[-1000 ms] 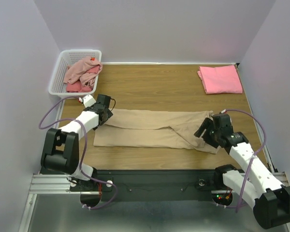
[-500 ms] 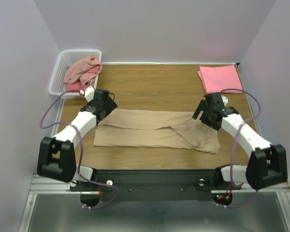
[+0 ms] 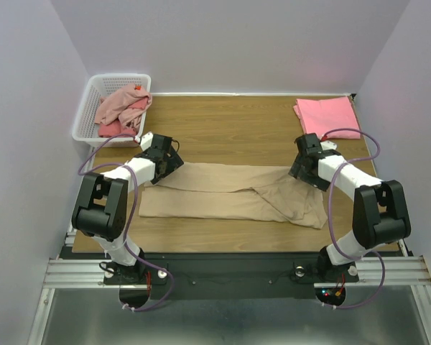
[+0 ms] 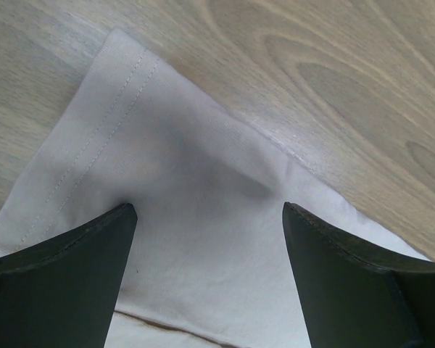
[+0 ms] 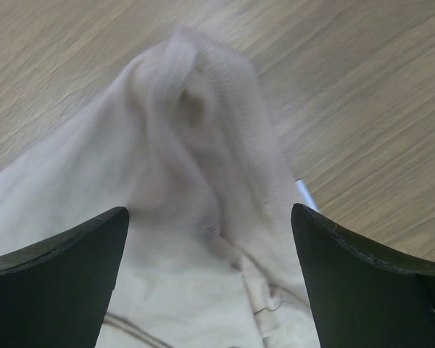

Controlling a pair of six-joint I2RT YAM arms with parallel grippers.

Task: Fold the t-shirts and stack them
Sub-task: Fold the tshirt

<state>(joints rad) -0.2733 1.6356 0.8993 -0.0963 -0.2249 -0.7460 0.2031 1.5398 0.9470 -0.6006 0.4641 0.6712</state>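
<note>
Wood-grain worktop (image 3: 230,129), walls on 3 sides. Near-ctr: beige t-shirt (image 3: 223,198) lying flat, folded lengthwise into a long strip running L–R. Its L corner is smooth w/ stitched hem showing; its R end is rumpled w/ a bunched fold. Far-R corner: salmon-pink t-shirt (image 3: 327,118), folded neat, well apart from the beige one. Far-L corner: white lattice basket (image 3: 86,108), at the L edge.

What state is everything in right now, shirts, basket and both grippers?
Large beige cloth t-shirt: flat, partly folded.
Salmon-pink cloth t-shirt: folded.
Dusty-pink and red cloth shirts: crumpled.
White plastic lattice basket: holding them.
Left gripper: open over beige corner.
Right gripper: open over bunched beige cloth.
</note>
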